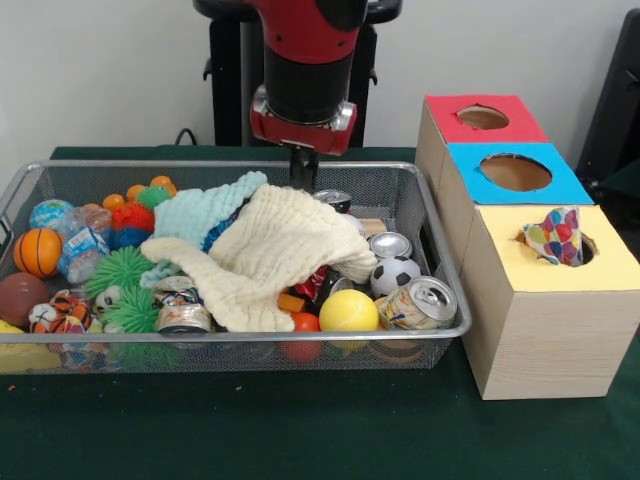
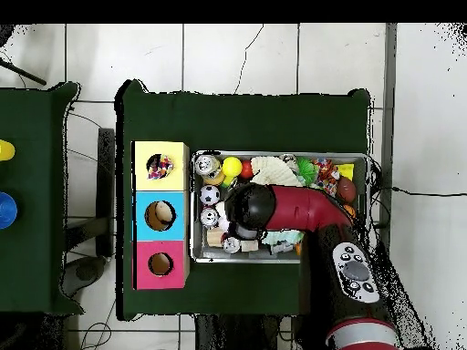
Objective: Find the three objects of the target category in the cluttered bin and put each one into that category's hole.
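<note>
1. Nearest the front camera, along the wire bin's [image 1: 250,335] front rim, sit a yellow ball [image 1: 348,311], a dented can [image 1: 420,303] and an orange ball [image 1: 305,323] — loose, round things that would roll or shift if the pile above them is dragged.
2. Just behind, a cream waffle cloth [image 1: 275,255] drapes over the middle of the clutter, with a mint-green cloth [image 1: 205,212] touching it on the side of the spiky green balls [image 1: 120,272]. The cream cloth is a target, and any spotted fabric left in the bin is hidden from both views — most likely under these two.
3. To the side, a spotted fabric piece [image 1: 556,236] sits in the yellow box's hole [image 1: 590,250], part of it poking above the rim; I judge it could snag or be pulled out if another piece is pushed in carelessly.
4. Farthest back, the gripper [image 1: 303,165] hangs over the bin's rear half, just behind the cream cloth. Its fingers are closed, though the arm hides them from above.
5. Main risk: a blind descent lifts cans along with the cream cloth.
</note>
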Controlling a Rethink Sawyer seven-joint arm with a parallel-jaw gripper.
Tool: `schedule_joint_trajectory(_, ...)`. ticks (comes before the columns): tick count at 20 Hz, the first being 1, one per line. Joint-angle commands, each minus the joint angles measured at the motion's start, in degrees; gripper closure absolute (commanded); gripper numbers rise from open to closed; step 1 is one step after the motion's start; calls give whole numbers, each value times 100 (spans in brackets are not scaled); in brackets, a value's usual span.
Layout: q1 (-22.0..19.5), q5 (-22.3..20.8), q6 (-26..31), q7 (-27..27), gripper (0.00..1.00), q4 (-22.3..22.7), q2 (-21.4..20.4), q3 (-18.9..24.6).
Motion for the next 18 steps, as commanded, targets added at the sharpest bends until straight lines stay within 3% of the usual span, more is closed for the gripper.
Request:
schedule_joint_trajectory(1, -326, -163, 337, -946, 100, -687, 475, 714)
schedule_joint_trajectory(4, -402, -387, 191, -1302, 100, -997, 641, 898)
schedule_joint_trajectory(8, -468, -508, 206, -1394, 100, -1199, 807, 1013)
schedule_joint_trajectory(18, -1147, -902, -86, -1811, 100, -997, 854, 1445)
